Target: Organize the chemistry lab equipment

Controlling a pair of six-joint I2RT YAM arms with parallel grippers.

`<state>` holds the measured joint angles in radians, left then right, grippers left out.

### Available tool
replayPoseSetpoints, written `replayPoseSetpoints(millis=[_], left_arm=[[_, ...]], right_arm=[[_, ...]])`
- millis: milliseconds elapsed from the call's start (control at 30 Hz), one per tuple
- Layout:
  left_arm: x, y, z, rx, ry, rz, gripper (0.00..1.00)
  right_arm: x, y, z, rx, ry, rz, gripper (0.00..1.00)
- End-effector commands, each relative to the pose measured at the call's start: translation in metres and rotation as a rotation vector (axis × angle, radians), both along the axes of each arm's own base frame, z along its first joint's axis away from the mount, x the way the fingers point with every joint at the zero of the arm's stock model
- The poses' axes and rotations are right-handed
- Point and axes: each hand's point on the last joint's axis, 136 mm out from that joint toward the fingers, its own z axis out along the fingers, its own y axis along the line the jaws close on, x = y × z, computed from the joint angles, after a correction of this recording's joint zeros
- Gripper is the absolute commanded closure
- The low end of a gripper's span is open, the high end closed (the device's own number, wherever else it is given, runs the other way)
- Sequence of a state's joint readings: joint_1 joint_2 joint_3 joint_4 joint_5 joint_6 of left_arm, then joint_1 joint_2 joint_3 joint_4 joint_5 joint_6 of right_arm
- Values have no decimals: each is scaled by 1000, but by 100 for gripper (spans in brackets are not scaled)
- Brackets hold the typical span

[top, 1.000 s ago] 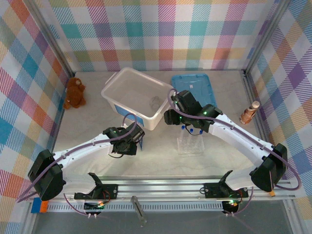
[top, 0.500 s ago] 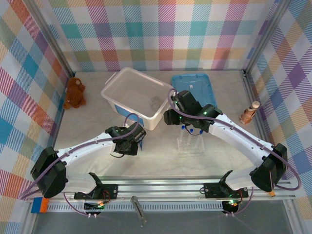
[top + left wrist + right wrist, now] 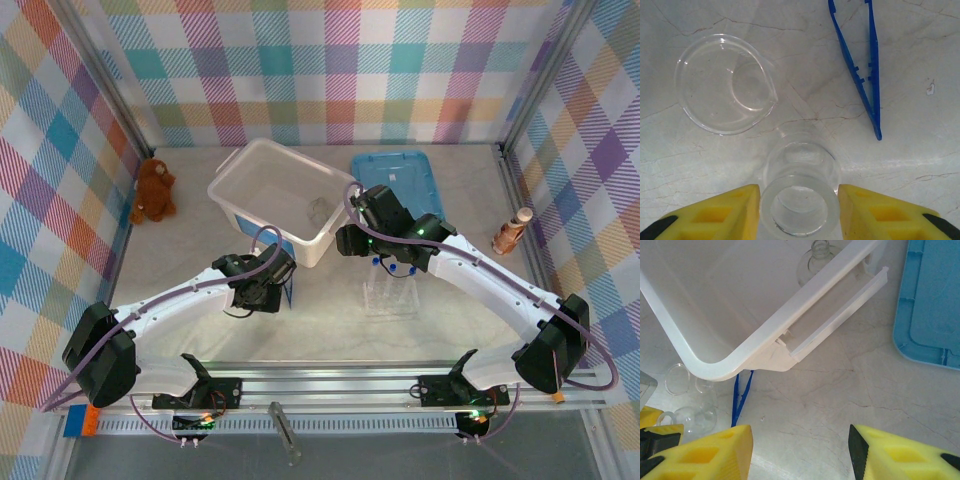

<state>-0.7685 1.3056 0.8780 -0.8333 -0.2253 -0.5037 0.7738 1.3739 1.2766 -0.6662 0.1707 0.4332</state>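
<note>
Marble tabletop (image 3: pixel 920 45), one white bin (image 3: pixel 240 215), one blue tweezers (image 3: pixel 874 90), two flasks (image 3: pixel 800 195), one beaker (image 3: pixel 722 82)

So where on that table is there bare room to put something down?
Bare tabletop lies between the teddy bear and the white bin, and along the near edge in front of the tube rack. It is crowded off the bin's near corner: the beaker, flask, blue tweezers and left gripper cluster there.
</note>
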Motion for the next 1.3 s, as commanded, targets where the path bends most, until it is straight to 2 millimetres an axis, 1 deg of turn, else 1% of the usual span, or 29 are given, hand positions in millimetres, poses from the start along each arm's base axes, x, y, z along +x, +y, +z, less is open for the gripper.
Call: replayPoseSetpoints(millis=[0,100,233,467,600,700,900,1000,1133,1267], left_arm=[[5,-4,4,-12,-7,-7,56],[4,-5,2,-17,-1,-8,57],[2,-1,-1,-9,3,-4,57],[0,0,0,-11,4,-1,59],[0,-1,-1,-16,10,-2,63],[1,-1,2,-15,3,-5,65],[3,-1,18,-19,-21,-14,66],[4,0,31,-21,-39,-15,67],[4,7,52,-8,-66,-17,67],[6,13,80,1,-105,-21,67]], right_arm=[[-1,4,4,21,-12,6,46],[-1,3,4,19,-13,3,46],[-2,1,2,14,-12,-3,46],[-2,4,1,24,-7,0,46],[-1,3,2,24,-11,-4,46],[-2,3,2,23,-12,0,46],[-2,2,2,26,-12,-5,46],[-2,2,2,31,-14,-5,46],[-2,3,3,31,-17,-2,46],[-1,3,4,34,-24,-2,46]])
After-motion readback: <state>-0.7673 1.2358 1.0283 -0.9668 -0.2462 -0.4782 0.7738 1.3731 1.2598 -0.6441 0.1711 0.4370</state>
